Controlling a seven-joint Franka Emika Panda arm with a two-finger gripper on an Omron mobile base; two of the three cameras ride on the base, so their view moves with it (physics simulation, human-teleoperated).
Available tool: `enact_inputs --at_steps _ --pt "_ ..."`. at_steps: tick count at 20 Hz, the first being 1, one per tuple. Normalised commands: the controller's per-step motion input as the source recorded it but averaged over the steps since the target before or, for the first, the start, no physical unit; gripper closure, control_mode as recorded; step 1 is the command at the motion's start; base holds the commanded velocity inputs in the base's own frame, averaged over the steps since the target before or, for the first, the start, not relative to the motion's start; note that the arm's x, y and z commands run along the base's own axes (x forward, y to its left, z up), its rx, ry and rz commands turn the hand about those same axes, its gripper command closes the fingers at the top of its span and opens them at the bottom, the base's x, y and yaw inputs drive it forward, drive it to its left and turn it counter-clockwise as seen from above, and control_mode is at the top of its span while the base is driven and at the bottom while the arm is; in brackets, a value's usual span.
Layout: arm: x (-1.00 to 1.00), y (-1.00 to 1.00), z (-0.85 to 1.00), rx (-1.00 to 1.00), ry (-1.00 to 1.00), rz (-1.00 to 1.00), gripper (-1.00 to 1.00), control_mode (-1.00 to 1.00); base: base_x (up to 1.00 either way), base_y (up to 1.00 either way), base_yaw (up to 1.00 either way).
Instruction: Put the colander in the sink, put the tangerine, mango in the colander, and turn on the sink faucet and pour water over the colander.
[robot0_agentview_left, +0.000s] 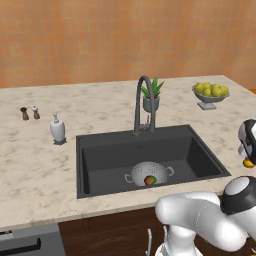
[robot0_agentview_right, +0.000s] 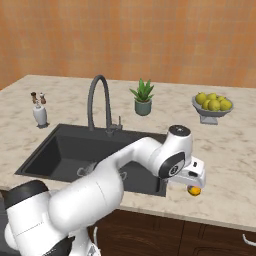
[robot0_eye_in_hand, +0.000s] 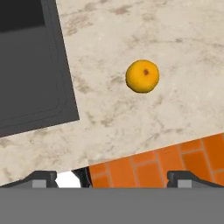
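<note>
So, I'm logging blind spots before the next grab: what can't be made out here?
- Colander: right base view, arm covers most of it.
- Tangerine: both base views, arm hides most.
- Tool: hand view, fingertips cut off at bottom.
- Shakers: too small.

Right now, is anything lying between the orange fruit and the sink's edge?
No. In the hand view, just bare marble counter separates the tangerine from the sink.

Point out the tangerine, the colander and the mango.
tangerine (robot0_eye_in_hand: 142, 76): hand view, middle of its peel.
colander (robot0_agentview_left: 141, 170): left base view, inner wall, left of the fruit.
mango (robot0_agentview_left: 149, 180): left base view, its red-green skin.
</note>
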Motion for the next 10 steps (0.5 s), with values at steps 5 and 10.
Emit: enact_inputs --at_steps 5,10 --pt "0.3 -0.36 -0.27 0.0 0.0 0.0 -1.0 -1.0 0.0 0.0 0.0" --pt "0.23 -0.09 -0.21 0.0 0.0 0.0 -1.0 -1.0 0.0 0.0 0.0"
